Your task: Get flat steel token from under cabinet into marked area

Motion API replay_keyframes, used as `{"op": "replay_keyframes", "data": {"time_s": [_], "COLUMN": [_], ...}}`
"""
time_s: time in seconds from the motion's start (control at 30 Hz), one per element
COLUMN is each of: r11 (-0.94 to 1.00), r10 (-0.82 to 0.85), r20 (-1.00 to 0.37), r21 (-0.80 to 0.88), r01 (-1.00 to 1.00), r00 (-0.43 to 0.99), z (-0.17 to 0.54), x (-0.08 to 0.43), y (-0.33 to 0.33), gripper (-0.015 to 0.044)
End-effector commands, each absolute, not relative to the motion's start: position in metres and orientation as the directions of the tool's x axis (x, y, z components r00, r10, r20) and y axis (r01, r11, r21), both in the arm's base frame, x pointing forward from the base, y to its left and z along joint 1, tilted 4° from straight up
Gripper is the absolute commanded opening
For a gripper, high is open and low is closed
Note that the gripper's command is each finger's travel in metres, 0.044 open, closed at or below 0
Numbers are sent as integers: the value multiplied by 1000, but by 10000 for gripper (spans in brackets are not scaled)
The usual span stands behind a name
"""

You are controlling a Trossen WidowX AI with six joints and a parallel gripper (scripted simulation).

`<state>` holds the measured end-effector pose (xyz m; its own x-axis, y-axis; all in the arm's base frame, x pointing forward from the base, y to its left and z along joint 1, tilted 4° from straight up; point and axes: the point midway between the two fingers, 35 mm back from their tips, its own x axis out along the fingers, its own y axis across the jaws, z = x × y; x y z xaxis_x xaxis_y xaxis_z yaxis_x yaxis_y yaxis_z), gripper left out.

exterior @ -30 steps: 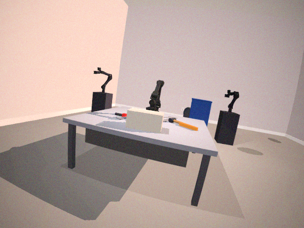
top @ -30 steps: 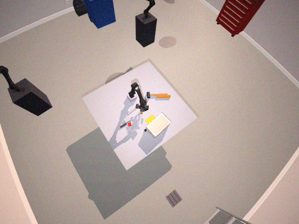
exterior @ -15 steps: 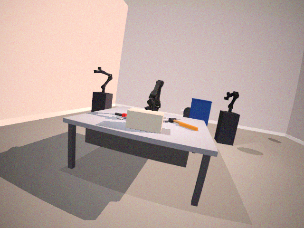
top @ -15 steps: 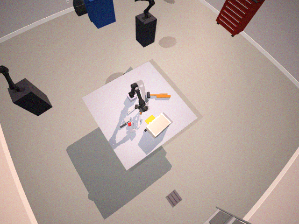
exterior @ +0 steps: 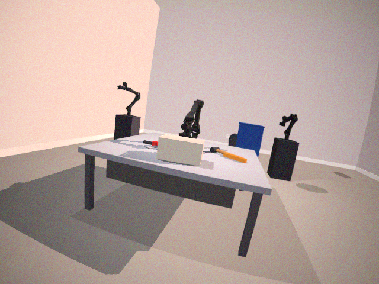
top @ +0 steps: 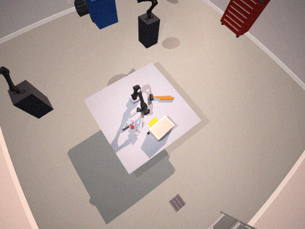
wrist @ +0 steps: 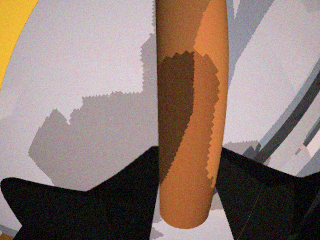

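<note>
"How far along are we?"

"I have my gripper (top: pixel 142 115) (wrist: pixel 186 200) pinching an orange handle (top: pixel 142 116) (wrist: pixel 192 115), so a tool is in hand. Fetching, placing and letting go look undone."

"And the token?"

"I can't see it; by the task it's under the cabinet (top: pixel 161 128) (exterior: pixel 180 149), and I can't tell its facing or long axis. The yellow patch (top: pixel 153 121) (wrist: pixel 12 30) beside the cabinet, probably the marked area, shows no token."

"The handle?"

"It runs lengthwise up my wrist view, out between the fingers."

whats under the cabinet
Can't tell: the cabinet covers whatever is beneath it, and no token shows. A yellow patch lies beside it, uncovered part only.
</note>
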<state>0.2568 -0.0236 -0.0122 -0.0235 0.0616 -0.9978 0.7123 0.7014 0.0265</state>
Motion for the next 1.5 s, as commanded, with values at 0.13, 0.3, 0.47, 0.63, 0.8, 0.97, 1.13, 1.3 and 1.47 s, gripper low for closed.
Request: {"op": "replay_keyframes", "data": {"time_s": [0.13,0.3,0.47,0.63,0.8,0.97,1.13,1.3,1.47], "r11": [704,704,704,704,704,704,704,704,704], "r10": [51,50,50,49,49,48,48,47,47], "r20": [-999,-999,-999,-999,-999,-999,-999,-999,-999], "r21": [26,26,25,25,25,24,24,23,23], "r01": [710,710,710,710,710,710,710,710,710], "r00": [-14,-14,-14,-14,-14,-14,-14,-14,-14], "z": [-12,-12,-12,-12,-13,-13,-13,-13,-14], "x": [258,257,257,256,256,255,254,253,253], "y": [-34,-39,-44,-50,-55,-60,-65,-70,-76], "gripper": [0,0,0,0,0,0,0,0,0]}}
